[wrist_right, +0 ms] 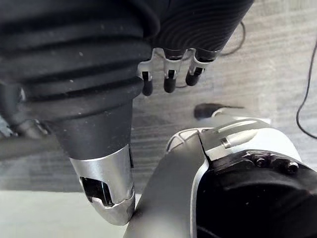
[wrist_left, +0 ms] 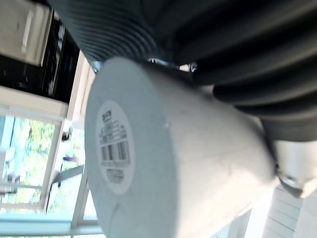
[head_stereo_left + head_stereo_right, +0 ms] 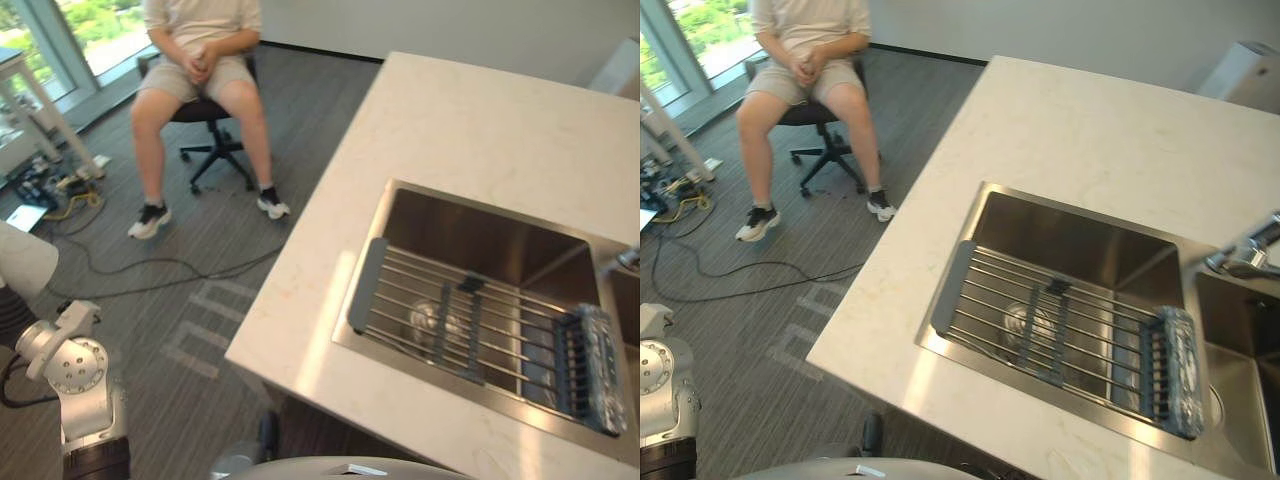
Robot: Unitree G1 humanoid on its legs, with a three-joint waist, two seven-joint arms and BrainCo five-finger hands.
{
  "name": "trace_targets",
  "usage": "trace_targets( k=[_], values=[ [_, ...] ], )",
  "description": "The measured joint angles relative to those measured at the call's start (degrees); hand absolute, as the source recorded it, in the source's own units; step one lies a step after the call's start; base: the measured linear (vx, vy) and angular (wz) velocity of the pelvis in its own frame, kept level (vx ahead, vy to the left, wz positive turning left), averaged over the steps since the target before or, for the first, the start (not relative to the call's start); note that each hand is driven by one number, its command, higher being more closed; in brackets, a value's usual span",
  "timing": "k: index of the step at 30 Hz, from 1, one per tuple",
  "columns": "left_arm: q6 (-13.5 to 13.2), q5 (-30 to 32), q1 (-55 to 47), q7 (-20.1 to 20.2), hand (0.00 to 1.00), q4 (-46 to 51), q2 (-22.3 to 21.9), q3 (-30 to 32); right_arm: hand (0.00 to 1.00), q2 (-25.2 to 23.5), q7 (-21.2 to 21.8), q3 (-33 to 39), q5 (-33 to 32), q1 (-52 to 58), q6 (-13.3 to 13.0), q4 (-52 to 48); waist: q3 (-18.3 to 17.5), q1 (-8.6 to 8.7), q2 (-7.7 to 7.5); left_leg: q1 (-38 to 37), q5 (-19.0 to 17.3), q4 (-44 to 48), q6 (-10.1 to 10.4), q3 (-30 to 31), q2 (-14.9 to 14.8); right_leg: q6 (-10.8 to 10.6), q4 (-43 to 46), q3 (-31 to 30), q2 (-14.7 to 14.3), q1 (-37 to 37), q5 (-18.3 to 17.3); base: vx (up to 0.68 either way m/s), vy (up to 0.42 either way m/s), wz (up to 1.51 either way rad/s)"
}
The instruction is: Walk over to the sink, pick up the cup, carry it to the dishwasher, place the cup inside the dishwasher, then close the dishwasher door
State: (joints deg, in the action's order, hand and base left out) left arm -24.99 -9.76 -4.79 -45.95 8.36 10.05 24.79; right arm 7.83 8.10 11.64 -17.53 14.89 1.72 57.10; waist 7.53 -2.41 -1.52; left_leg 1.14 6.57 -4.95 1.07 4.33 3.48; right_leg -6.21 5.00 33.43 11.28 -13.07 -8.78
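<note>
A round metal drain sits at the bottom of the steel sink (image 3: 420, 215), under a wire roll-up rack (image 3: 480, 300) that spans the basin. My left hand (image 2: 223, 44) is held up at the left, well short of the sink. A white cup (image 2: 163, 163) with a barcode label on its flat end sits tight against that hand's dark cover. My right hand (image 1: 168, 82) points down at the floor, fingers relaxed and holding nothing.
The sink is set into a pale stone counter (image 3: 480, 120) with a faucet (image 3: 1245, 255) at its right. A person (image 3: 200, 70) sits on an office chair at the far left. Cables (image 3: 60, 195) trail over the grey floor near a window.
</note>
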Motion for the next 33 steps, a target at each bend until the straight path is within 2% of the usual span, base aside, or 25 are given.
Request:
trace_targets(
  k=[4,6,7,8,9,10,11,13,14,16,18,20,21,22,23,24,25,26,27,28,29,30,31,32,33],
  values=[
    [-2.80,-0.06,-1.85,3.13,1.00,0.35,-0.60,1.04,0.00,0.38,-1.09,-2.98,-0.16,-0.99,1.96,0.07,-0.07,-1.06,-0.47,1.48,0.72,-0.01,-0.08,1.72,0.83,-0.49,0.24,4.81,-0.11,-1.22,-1.71,-0.12,-0.018,0.70],
    [-3.72,-0.06,-1.81,5.71,1.00,1.34,-1.11,1.19,0.00,-0.01,-1.30,-3.71,-1.44,-2.04,2.87,0.30,-0.06,-1.23,-0.77,2.94,-0.19,1.44,-1.21,-4.07,0.25,-1.42,-0.45,8.74,0.63,-1.85,-1.31,-0.12,0.037,0.87],
    [-4.65,-0.05,-0.95,7.73,1.00,2.02,-1.86,0.81,0.00,-0.35,-1.53,-3.73,-2.83,-2.58,3.48,0.16,0.23,-0.37,-1.38,7.91,-4.60,12.61,-2.72,-13.49,-1.56,-2.56,-0.03,12.09,1.21,-2.20,-0.64,-0.05,0.076,1.16],
    [-6.27,-0.17,-0.42,9.75,1.00,2.12,-2.62,-0.31,0.00,0.06,-2.92,-3.76,-4.93,-3.01,3.55,-0.09,2.12,-0.32,0.56,10.26,-9.74,24.36,-3.97,-22.25,-4.42,-3.00,1.44,14.54,1.35,-3.86,-0.91,-0.02,0.084,1.17],
    [-7.11,-0.09,-0.57,10.69,1.00,2.12,-3.19,-0.68,0.00,0.52,-3.76,-3.73,-6.03,-3.10,3.57,-0.09,2.83,-0.28,1.27,10.21,-12.30,27.18,-4.90,-25.77,-5.34,-3.45,2.54,15.12,1.40,-4.42,-1.24,0.02,0.133,1.05],
    [-8.19,-0.06,-0.56,11.45,1.00,2.28,-4.46,-1.74,0.00,1.78,-4.92,-3.31,-8.36,-3.45,3.46,-0.04,2.73,0.10,3.83,9.71,-15.80,27.39,-8.02,-29.15,-5.99,-3.69,6.82,16.20,2.07,-4.77,-3.21,0.03,0.192,1.00],
    [-8.96,-0.04,-0.72,11.40,1.00,2.36,-4.82,-3.06,0.00,1.57,-6.24,-2.33,-10.09,-3.37,3.67,0.02,2.72,0.31,3.96,8.58,-16.54,26.26,-7.83,-27.76,-3.16,-2.72,12.78,15.61,5.69,-4.04,-5.79,0.04,0.218,0.94],
    [-9.09,-0.06,-1.12,10.90,1.00,3.51,-5.19,-4.79,0.00,1.19,-7.58,-0.02,-11.97,-3.85,3.41,-0.09,2.91,0.30,2.91,7.24,-16.69,22.90,-8.36,-27.17,-0.05,-0.24,20.98,12.21,10.32,-1.42,-6.47,0.05,0.212,0.58],
    [-9.09,0.01,-1.08,10.88,1.00,4.20,-5.28,-5.06,0.00,1.13,-7.83,0.53,-12.43,-4.35,3.54,-0.05,3.14,0.35,2.62,6.83,-16.68,21.98,-8.37,-27.19,0.40,0.46,23.10,10.72,11.18,-0.46,-6.00,0.03,0.212,0.41],
    [-9.08,1.33,-0.83,9.88,1.00,4.86,-4.96,-5.67,0.00,1.11,-8.62,0.90,-13.63,-5.56,5.38,-0.60,3.47,0.41,2.16,4.43,-14.39,17.84,-9.01,-26.06,2.06,4.17,33.52,2.87,13.18,4.38,-3.33,0.02,0.192,0.16],
    [-9.03,2.28,-0.73,9.42,1.00,4.84,-4.20,-8.31,0.00,0.80,-8.66,1.21,-13.58,-4.83,6.09,-2.29,3.38,0.82,2.02,1.16,-12.20,13.34,-9.54,-23.42,4.01,6.93,41.67,-2.26,13.22,7.31,-2.22,0.02,0.132,0.37],
    [-8.75,5.30,1.09,8.67,1.00,4.83,-3.51,-12.87,0.00,-0.59,-8.69,3.33,-13.60,-4.25,5.96,-2.67,3.07,1.70,2.17,-1.20,-9.65,8.06,-9.40,-17.49,6.16,7.23,48.09,-9.24,10.54,11.84,-2.14,0.03,0.090,0.90],
    [-8.52,6.77,2.39,8.63,1.00,4.21,-3.14,-14.80,0.00,-1.47,-8.59,4.52,-13.63,-4.24,5.92,-2.80,2.89,2.74,2.76,-2.28,-10.34,4.90,-9.25,-14.97,6.27,7.18,49.17,-12.34,7.56,14.64,-2.18,0.03,0.067,0.92],
    [-8.28,7.32,3.24,8.65,1.00,3.72,-3.12,-15.23,0.00,-1.89,-8.55,5.31,-13.59,-4.26,5.79,-2.75,2.78,3.30,2.59,-2.70,-11.51,4.84,-8.36,-15.11,6.21,7.20,48.69,-13.83,6.73,16.00,-2.23,0.12,0.033,1.07],
    [-7.51,7.60,5.79,8.64,1.00,3.47,-2.50,-15.99,0.00,-2.59,-8.11,5.38,-13.65,-3.64,5.51,-2.80,2.94,3.80,1.67,0.47,-14.51,11.94,-9.76,-15.91,4.72,7.04,48.45,-15.51,6.60,17.98,-2.93,0.14,-0.022,0.90],
    [-7.32,7.66,6.87,8.67,1.00,3.22,-2.21,-16.33,0.00,-2.84,-7.58,5.67,-13.56,-3.41,4.96,-2.74,3.19,3.82,1.82,1.08,-12.34,13.83,-10.93,-15.78,4.39,6.38,47.75,-16.47,6.02,18.40,-3.79,0.19,-0.029,1.04],
    [-6.72,7.66,8.28,8.69,1.00,1.54,-2.29,-16.93,0.00,-3.43,-7.18,6.64,-13.51,-2.88,4.91,-1.93,2.85,3.88,1.02,0.65,-12.53,14.18,-11.33,-13.36,5.46,5.78,44.07,-21.36,4.66,19.53,-5.28,0.17,-0.031,1.21],
    [-6.62,7.56,9.38,8.80,1.00,-0.42,-2.27,-18.54,0.00,-4.39,-6.67,7.24,-13.83,-1.81,4.29,-2.13,2.77,4.52,1.68,0.84,-12.19,14.10,-11.09,-9.36,5.62,4.83,39.28,-26.45,0.30,20.67,-6.95,0.16,-0.007,1.33],
    [-6.62,7.57,9.71,8.94,1.00,-1.08,-2.31,-19.52,0.00,-4.49,-6.48,7.60,-13.71,-1.45,3.58,-2.10,2.63,4.91,2.18,0.86,-11.83,13.44,-10.62,-6.85,5.69,4.22,37.07,-29.12,-2.25,21.44,-7.62,0.11,-0.013,1.42],
    [-6.81,7.58,9.90,9.05,1.00,-1.93,-2.66,-20.97,0.00,-4.88,-5.80,9.46,-14.68,-1.48,2.48,-0.26,2.04,5.23,3.11,1.72,-14.28,12.06,-7.76,-4.85,5.26,3.21,29.89,-35.23,-6.92,22.63,-8.12,0.17,-0.055,1.36],
    [-6.97,7.50,11.44,9.86,1.00,-3.14,-2.96,-21.09,0.00,-6.20,-5.70,10.36,-14.85,-0.77,2.26,-0.05,1.68,6.13,1.60,5.73,-18.21,20.53,-10.28,-6.09,4.12,-0.09,23.04,-40.54,-7.72,22.02,-8.08,0.18,-0.116,1.35],
    [-6.86,7.48,12.77,10.25,1.00,-3.58,-3.03,-21.73,0.00,-6.11,-5.59,10.46,-14.76,0.45,2.05,-0.73,1.53,6.39,2.43,6.95,-18.02,23.35,-8.15,-4.83,1.78,-1.61,20.88,-41.08,-9.12,20.90,-8.41,0.25,-0.185,1.47],
    [-6.14,7.30,14.10,11.07,1.00,-5.33,-2.82,-23.29,0.00,-6.17,-5.62,9.76,-13.88,0.93,2.45,0.31,1.89,6.53,0.45,5.95,-17.60,24.28,-9.42,-2.29,5.43,-2.02,18.88,-42.88,-6.67,18.22,-8.63,0.19,-0.217,1.36],
    [-4.78,6.97,13.64,11.92,1.00,-5.39,-3.47,-25.14,0.00,-7.10,-5.32,8.13,-13.55,2.27,2.62,0.55,1.32,5.76,-0.99,3.98,-16.99,23.31,-9.70,-0.40,6.83,-1.20,19.38,-41.58,-6.45,16.58,-8.89,0.18,-0.181,1.17],
    [-4.50,6.54,12.82,12.38,1.00,-4.96,-3.64,-25.60,0.00,-7.58,-4.85,8.49,-13.68,3.03,1.59,-0.10,1.29,5.54,-0.81,3.16,-16.75,22.66,-9.72,0.67,7.22,-0.58,19.80,-40.71,-6.64,16.39,-9.08,0.14,-0.156,0.78]
  ],
)
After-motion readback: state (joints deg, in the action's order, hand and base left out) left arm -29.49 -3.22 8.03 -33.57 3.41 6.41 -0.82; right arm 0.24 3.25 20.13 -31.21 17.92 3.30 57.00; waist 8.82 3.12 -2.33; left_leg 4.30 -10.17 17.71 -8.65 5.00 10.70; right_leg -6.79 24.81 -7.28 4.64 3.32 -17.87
